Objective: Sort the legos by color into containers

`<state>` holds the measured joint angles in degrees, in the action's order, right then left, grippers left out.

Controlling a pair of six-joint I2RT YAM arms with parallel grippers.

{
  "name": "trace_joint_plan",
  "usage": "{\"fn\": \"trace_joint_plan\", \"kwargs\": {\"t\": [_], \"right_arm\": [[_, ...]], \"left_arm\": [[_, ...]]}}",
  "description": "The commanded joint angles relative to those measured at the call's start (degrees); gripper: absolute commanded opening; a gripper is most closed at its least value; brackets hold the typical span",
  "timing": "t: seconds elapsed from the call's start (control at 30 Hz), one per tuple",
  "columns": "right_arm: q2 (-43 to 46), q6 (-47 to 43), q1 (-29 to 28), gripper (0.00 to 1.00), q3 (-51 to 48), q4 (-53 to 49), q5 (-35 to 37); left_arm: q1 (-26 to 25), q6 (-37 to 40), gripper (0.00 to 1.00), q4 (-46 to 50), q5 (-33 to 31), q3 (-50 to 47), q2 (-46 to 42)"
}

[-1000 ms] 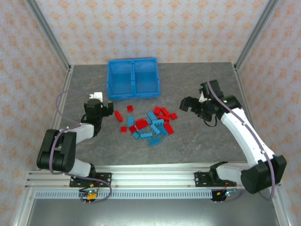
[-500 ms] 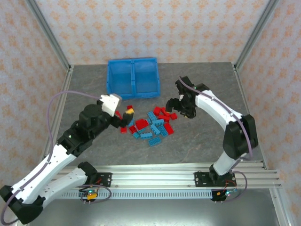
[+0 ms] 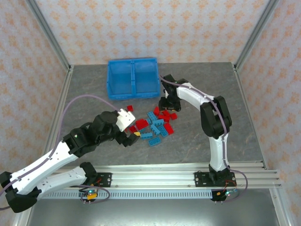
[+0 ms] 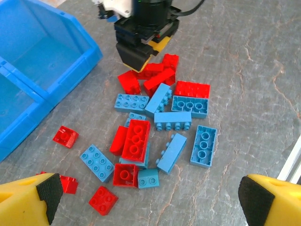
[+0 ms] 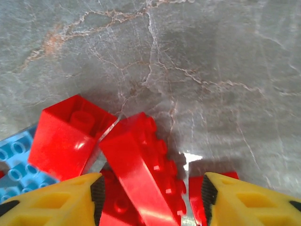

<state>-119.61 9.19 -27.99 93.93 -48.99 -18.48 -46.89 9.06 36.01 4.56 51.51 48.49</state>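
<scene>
The legos [image 3: 153,123] lie in a loose pile of red and light blue bricks mid-table, also seen in the left wrist view [image 4: 160,122]. One red brick [image 3: 130,108] lies apart near the bin. The containers [image 3: 134,77] are two compartments of a blue bin behind the pile, both bare inside [image 4: 42,52]. My left gripper [image 3: 131,137] hovers wide open over the pile's near-left edge [image 4: 153,202], holding nothing. My right gripper [image 3: 165,104] is down on the pile's far side [image 4: 141,52]. Its jaws are partly closed around a tilted long red brick [image 5: 136,174], with a gap at the right pad [image 5: 209,195].
A metal rail [image 3: 150,174] runs along the near table edge. Slanted frame posts [image 3: 51,40] stand at the back corners before patterned walls. The left arm's cable [image 3: 75,101] loops over the table's left side. An upturned red brick [image 5: 66,141] lies beside the right gripper's left finger.
My right gripper has swept left onto the far side of the pile, and its jaws have narrowed around a red brick. My left arm has reached out to the pile's near-left edge, still open.
</scene>
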Motion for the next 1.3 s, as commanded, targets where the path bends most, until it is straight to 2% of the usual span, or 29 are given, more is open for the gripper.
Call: {"fn": "trace_joint_plan", "kwargs": {"t": [0.0, 0.1, 0.13, 0.2, 0.23, 0.43, 0.57, 0.7, 0.8, 0.87, 0.97, 1.13, 1.27], "right_arm": [[-3.0, 0.0, -0.4, 0.52, 2.0, -0.6, -0.2], [-5.8, 2.4, -0.7, 0.44, 2.9, -0.7, -0.2], [-6.5, 3.0, -0.8, 0.39, 3.1, -0.6, 0.2], [-7.1, 4.0, -1.4, 0.24, 4.4, -0.8, 1.4], [-7.0, 4.4, -1.6, 0.22, 4.9, -1.1, 2.3], [0.5, 8.9, -4.0, 0.20, 8.4, -1.5, 10.1], [5.9, 12.5, -8.0, 0.20, 11.6, 1.0, 13.5], [5.2, 13.5, -12.7, 0.20, 18.9, 3.0, 18.0], [0.7, 15.1, -14.0, 0.21, 26.3, 3.4, 24.2], [-3.8, 16.5, -14.1, 0.21, 31.6, 2.3, 30.6], [-11.2, 14.1, -14.0, 0.21, 39.0, 4.0, 34.8], [-23.0, 10.4, -12.9, 0.21, 52.8, 4.7, 33.1], [-28.4, 11.6, -10.6, 0.21, 54.4, 8.0, 26.2]], "left_arm": [[-0.3, 2.1, 1.00, 3.5, 0.7, 1.6, 1.3], [-0.3, -0.2, 1.00, 2.0, -1.8, 0.6, -0.4], [-0.2, -1.2, 1.00, 0.9, -2.9, 0.0, -1.3], [-0.2, -3.9, 1.00, -1.7, -5.8, -1.8, -3.5], [-0.2, -4.7, 1.00, -2.7, -7.1, -2.5, -4.3], [0.1, -6.4, 1.00, -3.9, -14.2, -4.3, -7.1], [0.6, -4.8, 1.00, 0.6, -12.7, -3.4, -10.0], [0.7, -6.6, 1.00, 3.3, -13.7, -2.6, -11.8], [1.0, -10.9, 1.00, 5.5, -19.4, -1.5, -11.6], [1.1, -11.3, 1.00, 7.8, -19.9, -0.3, -11.4], [1.1, -10.0, 1.00, 10.1, -18.7, 0.9, -11.7], [1.1, -6.8, 1.00, 11.1, -16.5, 0.5, -13.4], [1.2, -6.8, 1.00, 10.7, -18.1, -0.9, -15.1]]}}
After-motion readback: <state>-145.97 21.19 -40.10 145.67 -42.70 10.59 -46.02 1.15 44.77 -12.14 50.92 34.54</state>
